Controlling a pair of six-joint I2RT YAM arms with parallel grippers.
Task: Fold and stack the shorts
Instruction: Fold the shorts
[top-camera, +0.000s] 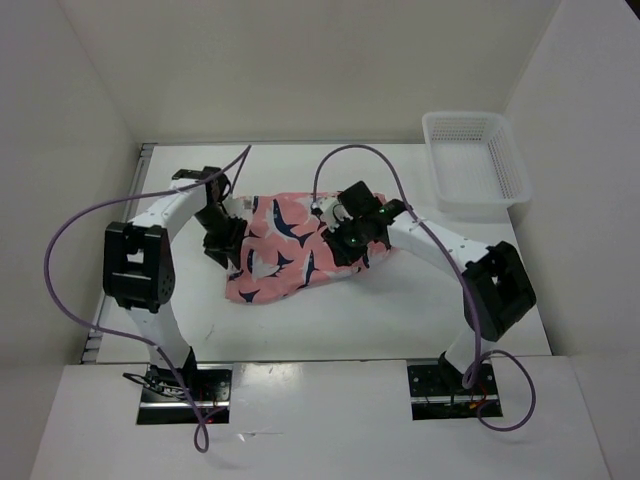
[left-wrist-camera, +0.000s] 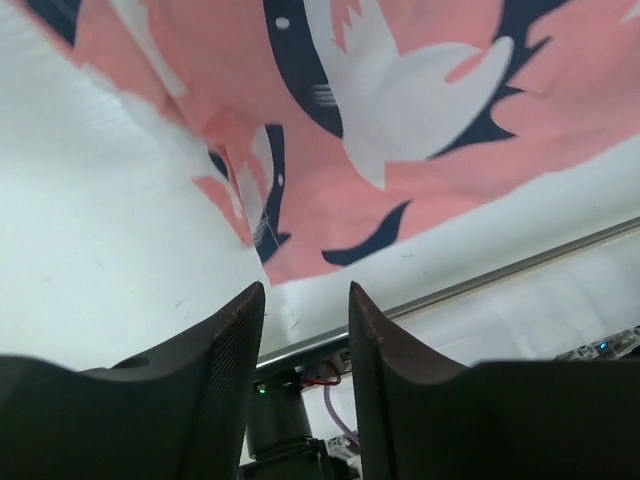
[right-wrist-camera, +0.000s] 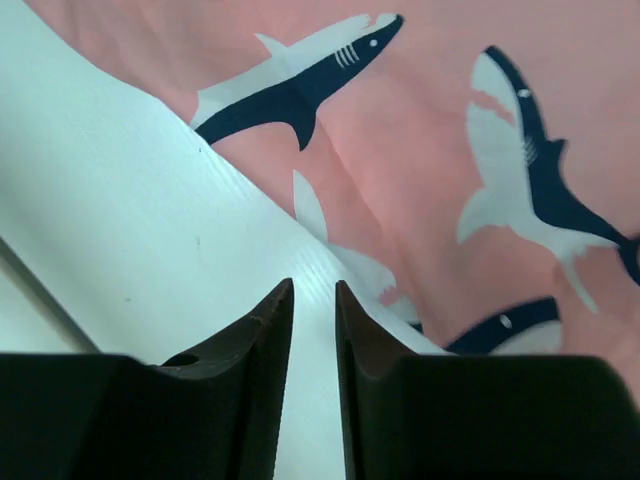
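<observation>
Shorts (top-camera: 285, 250) lie rumpled mid-table (top-camera: 400, 310), their side edges hidden under both arms. Left gripper (left-wrist-camera: 305, 290): jaws moderately apart, empty, beside the cloth edge. Right gripper (right-wrist-camera: 313, 285): narrow gap, empty, over the cloth edge. Fold layers indeterminate.

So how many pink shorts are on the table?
1: the shorts lie between the left gripper and the right gripper; another could hide underneath.

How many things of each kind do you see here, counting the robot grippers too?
shark-print shorts: 1
white mesh basket: 1
grippers: 2, the left gripper and the right gripper
Total: 4
</observation>
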